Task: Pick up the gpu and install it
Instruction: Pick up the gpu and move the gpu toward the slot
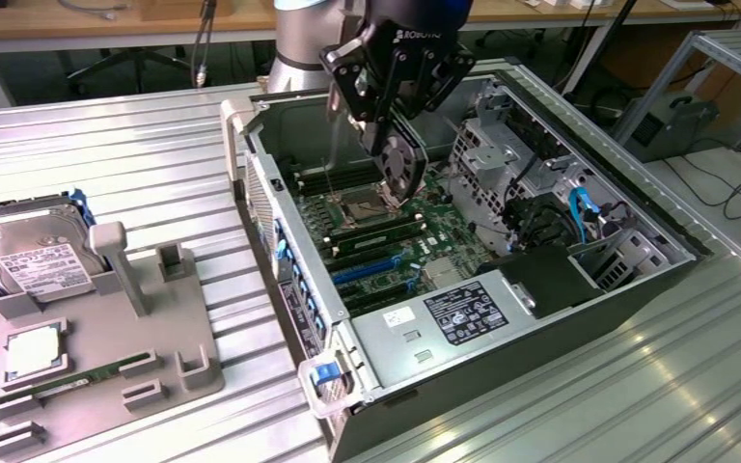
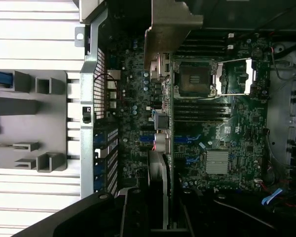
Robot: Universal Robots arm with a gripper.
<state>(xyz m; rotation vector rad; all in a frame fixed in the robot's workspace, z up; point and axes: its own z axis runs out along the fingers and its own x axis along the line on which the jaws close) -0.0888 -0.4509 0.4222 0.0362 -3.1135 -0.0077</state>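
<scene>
A slatted metal table (image 1: 113,154) is shown carrying an open computer case (image 1: 258,183) across the centre and right of the exterior view, and a grey fixture tray (image 1: 100,328) at lower left, on which a hard drive (image 1: 30,256) and a memory stick (image 1: 81,374) are kept. At upper centre the gripper (image 1: 390,121) is seen closed partway onto the upper edge of the gpu (image 1: 400,164), which is held on edge, fan visible, just above the motherboard (image 1: 384,256). In the wrist view the card's silver bracket (image 2: 168,29) is presented over the board.
</scene>
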